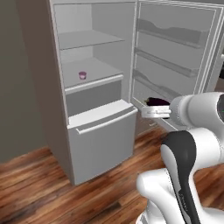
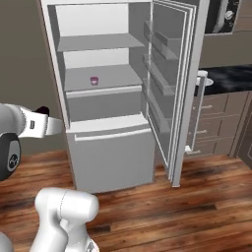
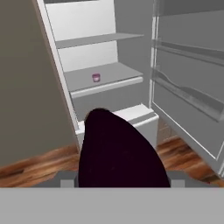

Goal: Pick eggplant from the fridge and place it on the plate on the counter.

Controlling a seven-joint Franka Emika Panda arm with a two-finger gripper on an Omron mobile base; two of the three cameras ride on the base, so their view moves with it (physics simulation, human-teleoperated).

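Note:
The eggplant (image 3: 118, 153), glossy and dark purple-black, looms large at the bottom of the hand view. My gripper (image 1: 153, 106) is shut on it, out in front of the open fridge (image 1: 100, 131) at about the height of the lower drawer. From the right side the eggplant (image 2: 43, 110) shows as a dark tip above the white hand. The white plate (image 2: 205, 81) lies on the black counter (image 2: 231, 78), right of the fridge door's edge and partly hidden by it.
The fridge door (image 2: 170, 88) stands wide open between my arm and the counter. A small pink cup (image 1: 82, 75) sits on the lower shelf. Brown drawers (image 2: 211, 123) lie under the counter. A wooden floor spreads in front.

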